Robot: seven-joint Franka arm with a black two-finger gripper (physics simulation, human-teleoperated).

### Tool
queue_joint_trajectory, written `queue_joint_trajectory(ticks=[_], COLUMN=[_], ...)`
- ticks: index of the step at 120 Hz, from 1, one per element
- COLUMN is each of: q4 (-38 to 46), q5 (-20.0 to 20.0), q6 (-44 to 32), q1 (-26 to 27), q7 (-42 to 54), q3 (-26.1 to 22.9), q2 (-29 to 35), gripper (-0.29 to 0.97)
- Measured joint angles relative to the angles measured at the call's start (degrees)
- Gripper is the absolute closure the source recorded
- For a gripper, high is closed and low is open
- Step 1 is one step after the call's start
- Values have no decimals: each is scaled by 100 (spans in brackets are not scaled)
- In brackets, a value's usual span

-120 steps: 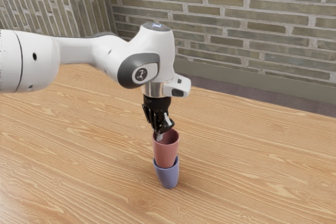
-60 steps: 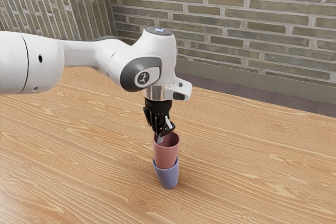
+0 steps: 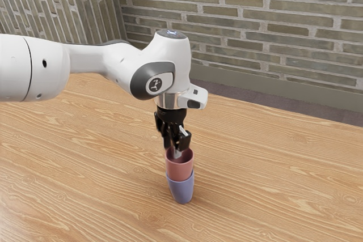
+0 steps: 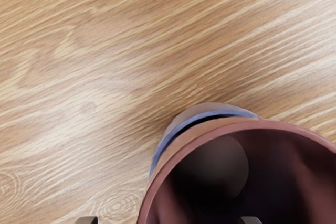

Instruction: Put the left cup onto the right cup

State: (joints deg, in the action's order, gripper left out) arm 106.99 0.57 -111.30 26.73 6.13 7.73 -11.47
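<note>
Two cups stacked: red cup (image 3: 179,165) in blue cup (image 3: 181,191); pincer (image 3: 178,145) open at top.

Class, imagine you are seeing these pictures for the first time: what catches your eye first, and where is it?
The red cup nested in the blue cup stands on the wooden table. The white arm reaches in from the exterior view's left, its black jaws open at the red cup's rim. A brick wall runs behind.

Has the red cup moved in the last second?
Yes. The red cup went down, deeper into the blue cup, which stands fixed on the table.
</note>
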Motion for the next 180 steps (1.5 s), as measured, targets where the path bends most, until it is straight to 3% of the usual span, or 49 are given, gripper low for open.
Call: queue_joint_trajectory(ticks=[21,50,101,180], q4=[0,-4,-152,-2024], q5=[-13,-26,-68,-154], q6=[-8,-4,234,2096], q1=[0,5,-9,-419], q7=[23,47,72,74], q3=[0,0,35,847], q2=[11,104,487,571], gripper=[13,4,1,0])
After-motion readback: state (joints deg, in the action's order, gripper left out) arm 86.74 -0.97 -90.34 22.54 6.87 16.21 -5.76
